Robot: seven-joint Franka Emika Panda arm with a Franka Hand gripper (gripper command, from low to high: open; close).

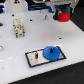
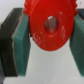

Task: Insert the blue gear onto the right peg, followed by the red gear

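Wrist view: the red gear sits squarely between the gripper fingers, its toothed rim pressed against the teal pads on both sides, round centre hole facing the cam; jaws closed onto it at about the gear's width, so the claw is gripping the red gear, not wide open; white surface below, blurred. Exterior view: the arm is at the upper part of the pic, toward the exterior view's right, w/ the red gear held under the dark gripper above the white table, well apart from the base plate; can't tell from this view how high it hangs. The blue gear rests on the dark base plate in the lower middle, at the plate's end toward the exterior view's right, seated flat w/ its hub up; looks set over a peg there, though the peg itself is hidden by the gear; a thin left peg stands bare at the plate's other end. A small beige block-like fixture stands on the table toward the exterior view's left, well apart from the plate; details too blurred to tell.
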